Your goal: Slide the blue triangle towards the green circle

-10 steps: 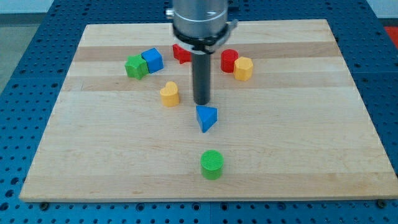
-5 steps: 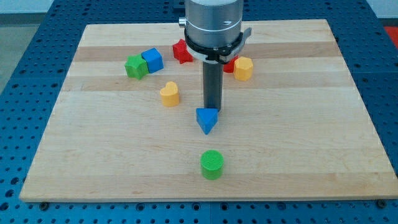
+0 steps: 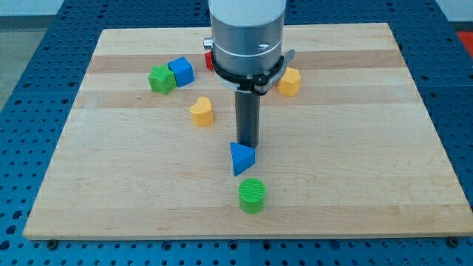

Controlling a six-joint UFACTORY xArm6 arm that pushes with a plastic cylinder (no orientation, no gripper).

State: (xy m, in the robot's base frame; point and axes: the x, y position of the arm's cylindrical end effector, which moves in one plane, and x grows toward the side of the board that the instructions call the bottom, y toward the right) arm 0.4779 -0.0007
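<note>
The blue triangle (image 3: 241, 158) lies on the wooden board just above the green circle (image 3: 252, 195), a small gap between them. My tip (image 3: 247, 145) stands at the triangle's upper edge, touching or nearly touching it from the view's top. The green circle sits near the board's bottom edge, a little right of the triangle.
A yellow heart-shaped block (image 3: 201, 111) lies up left of my tip. A green block (image 3: 160, 78) and a blue cube (image 3: 181, 71) sit together at upper left. A yellow block (image 3: 289, 81) is at upper right. A red block (image 3: 209, 60) is partly hidden behind the arm.
My tip has moved toward the view's bottom and pushed the blue triangle down, closer to the green circle. The triangle has turned slightly.
</note>
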